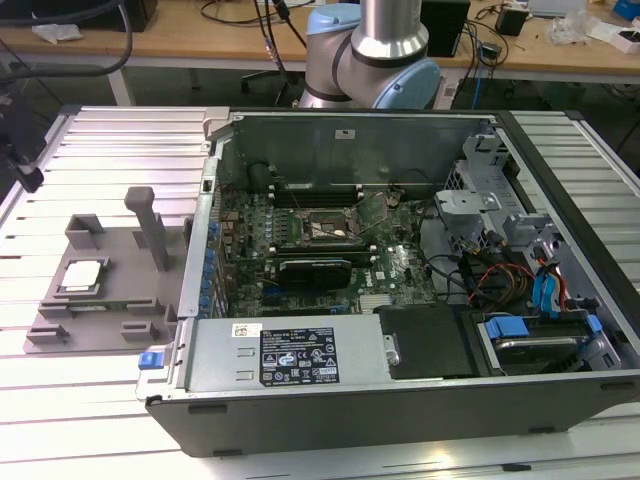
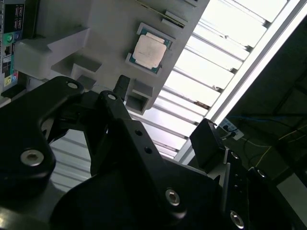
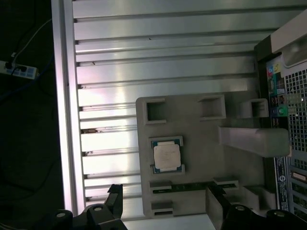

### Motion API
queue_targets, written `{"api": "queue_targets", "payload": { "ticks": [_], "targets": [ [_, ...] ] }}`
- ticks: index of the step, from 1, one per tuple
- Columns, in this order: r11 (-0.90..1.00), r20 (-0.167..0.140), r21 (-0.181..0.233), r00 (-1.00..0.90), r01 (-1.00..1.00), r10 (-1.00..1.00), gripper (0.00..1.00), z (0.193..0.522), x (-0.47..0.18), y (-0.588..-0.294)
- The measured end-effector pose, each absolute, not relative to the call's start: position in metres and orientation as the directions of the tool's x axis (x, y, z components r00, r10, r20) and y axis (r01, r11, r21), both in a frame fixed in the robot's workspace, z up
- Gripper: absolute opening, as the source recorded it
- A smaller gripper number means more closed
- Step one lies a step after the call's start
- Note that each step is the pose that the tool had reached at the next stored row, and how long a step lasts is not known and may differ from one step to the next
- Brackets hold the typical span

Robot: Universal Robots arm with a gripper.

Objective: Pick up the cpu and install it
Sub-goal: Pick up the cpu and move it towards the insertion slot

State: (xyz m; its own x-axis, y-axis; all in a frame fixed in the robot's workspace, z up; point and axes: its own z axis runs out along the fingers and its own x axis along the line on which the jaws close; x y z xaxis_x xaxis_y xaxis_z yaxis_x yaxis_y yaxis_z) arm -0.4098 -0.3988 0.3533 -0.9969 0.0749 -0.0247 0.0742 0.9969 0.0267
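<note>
The cpu (image 1: 82, 275) is a small silvery square chip lying flat in a recess of the grey plastic tray (image 1: 118, 300), at the exterior view's left beside the open computer case (image 1: 400, 400). Both wrist views look down on the cpu (image 3: 167, 156) (image 2: 149, 50) from well above. My gripper (image 3: 165, 203) (image 2: 163, 115) hangs over the tray (image 3: 201, 139), clear of the chip. It is open, with its black fingers (image 3: 115, 194) spread wide and nothing between them. The motherboard's black socket frame (image 1: 325, 228) sits inside the case.
A tall upright block (image 1: 150, 230) rises from the tray near the case wall. The slatted metal table (image 1: 90, 400) ends at an edge rail (image 3: 64, 105). The arm's base (image 1: 385, 50) stands behind the case. Cables and drive bays (image 1: 530, 290) fill the case's right side.
</note>
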Motion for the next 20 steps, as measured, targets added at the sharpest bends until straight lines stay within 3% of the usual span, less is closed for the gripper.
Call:
{"api": "queue_targets", "payload": {
  "ticks": [17,20],
  "targets": [
    [0.997,-0.025,0.026,-0.997,0.074,0.075,0.78,0.340,-0.410,-0.399],
    [0.997,-0.026,0.010,-0.997,0.074,0.074,0.78,0.337,-0.409,-0.399]
  ]
}}
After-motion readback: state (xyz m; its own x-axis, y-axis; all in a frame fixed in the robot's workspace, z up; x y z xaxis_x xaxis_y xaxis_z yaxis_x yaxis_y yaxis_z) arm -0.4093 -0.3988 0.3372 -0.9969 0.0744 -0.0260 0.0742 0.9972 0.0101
